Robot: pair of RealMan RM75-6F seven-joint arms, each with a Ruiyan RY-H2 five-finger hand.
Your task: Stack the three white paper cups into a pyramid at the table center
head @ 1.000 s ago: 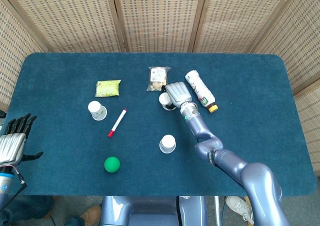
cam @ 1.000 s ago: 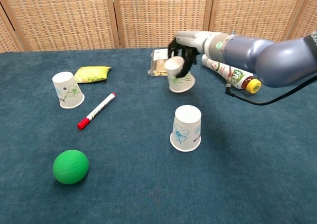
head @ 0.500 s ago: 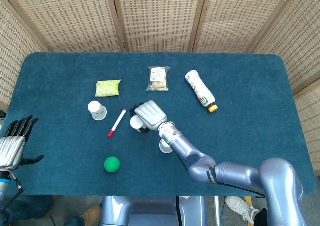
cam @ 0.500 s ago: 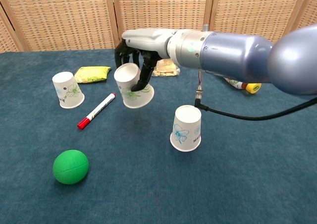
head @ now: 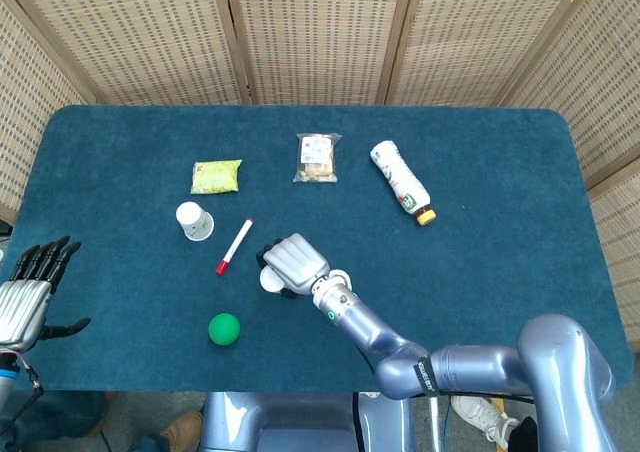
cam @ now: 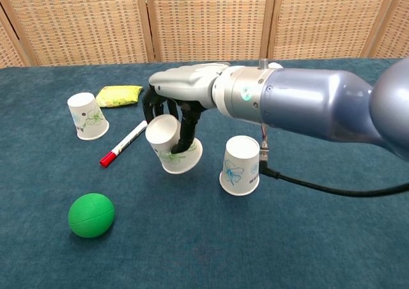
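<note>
While the tilted held cup (cam: 171,146) hangs just left of the standing centre cup (cam: 241,165), we see the right hand (cam: 179,91) gripping it; third cup (cam: 87,115) stands far left, left hand (head: 28,290) spread, holding nothing.

The right robot hand (head: 293,263) gripped a white paper cup (head: 271,280) over the blue bench (head: 500,192). A red marker (head: 234,246) lay just beside it; a green ball (head: 224,328) sat nearby.
</note>
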